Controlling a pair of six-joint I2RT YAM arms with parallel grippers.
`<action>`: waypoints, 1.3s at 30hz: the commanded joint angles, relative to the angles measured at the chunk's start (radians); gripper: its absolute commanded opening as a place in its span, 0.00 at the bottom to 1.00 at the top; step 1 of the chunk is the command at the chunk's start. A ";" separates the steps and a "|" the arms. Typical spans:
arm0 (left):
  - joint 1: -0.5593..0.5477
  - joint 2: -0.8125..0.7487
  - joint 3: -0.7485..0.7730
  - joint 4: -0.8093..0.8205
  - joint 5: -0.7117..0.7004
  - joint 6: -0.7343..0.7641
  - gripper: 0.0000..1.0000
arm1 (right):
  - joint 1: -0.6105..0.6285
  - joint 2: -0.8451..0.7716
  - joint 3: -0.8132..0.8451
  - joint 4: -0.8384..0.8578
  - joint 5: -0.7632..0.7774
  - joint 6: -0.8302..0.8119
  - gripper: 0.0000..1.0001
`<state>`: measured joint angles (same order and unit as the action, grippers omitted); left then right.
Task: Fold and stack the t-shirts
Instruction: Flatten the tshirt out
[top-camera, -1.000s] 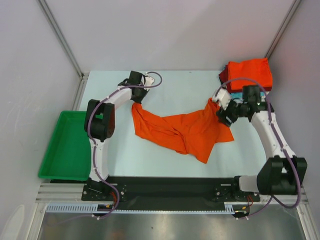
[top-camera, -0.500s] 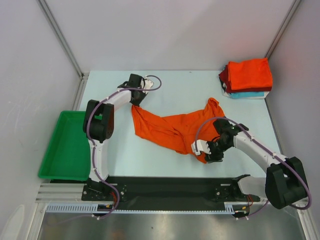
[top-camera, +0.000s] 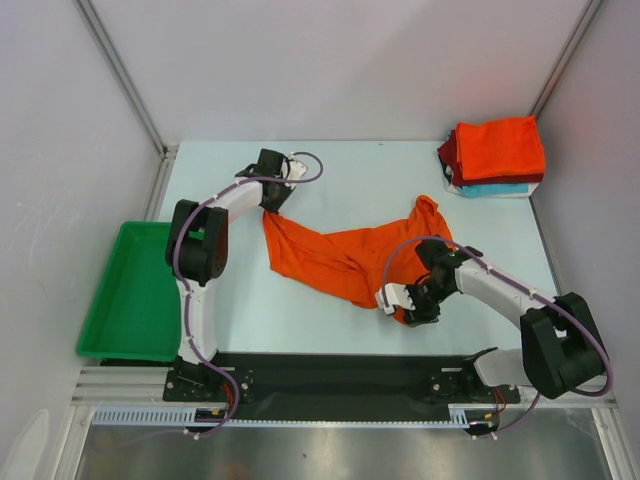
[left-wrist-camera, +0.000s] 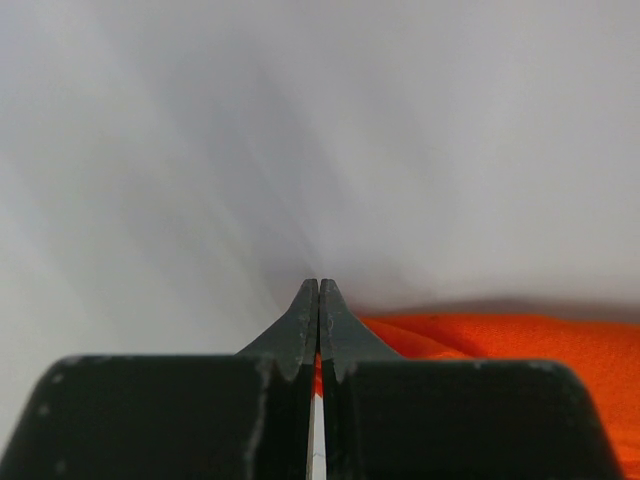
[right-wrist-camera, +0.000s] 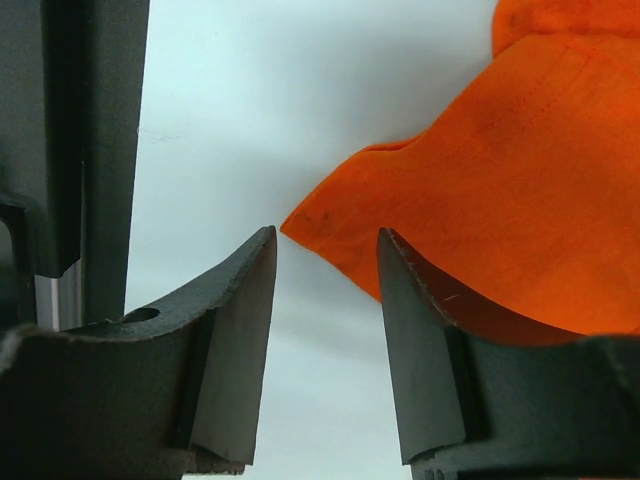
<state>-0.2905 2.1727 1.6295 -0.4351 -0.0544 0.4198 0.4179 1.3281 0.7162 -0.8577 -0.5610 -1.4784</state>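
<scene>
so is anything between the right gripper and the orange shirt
Nothing visible. The right gripper is open over the near corner of the orange t-shirt, which shows in the gap between its fingers.

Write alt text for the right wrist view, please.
The right claw is open, its two dark fingers framing a pointed corner of the orange t-shirt, which lies on the pale table and fills the right side. A dark rail runs down the left edge.

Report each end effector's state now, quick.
Left end effector: closed on the orange t-shirt.
Right end effector: open, at the shirt's near corner.
</scene>
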 joint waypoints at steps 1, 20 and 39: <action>-0.004 -0.051 0.018 0.018 -0.012 0.010 0.00 | 0.013 0.017 -0.007 0.009 0.006 -0.036 0.49; -0.004 -0.056 0.020 0.016 -0.019 0.017 0.00 | 0.050 0.080 -0.031 0.124 0.111 0.059 0.00; -0.139 -0.491 0.182 -0.024 -0.091 0.082 0.00 | -0.192 0.078 0.788 0.364 0.276 0.506 0.00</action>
<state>-0.4454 1.7729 1.7451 -0.4881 -0.0826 0.4549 0.2535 1.3743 1.3983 -0.5797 -0.3420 -1.0698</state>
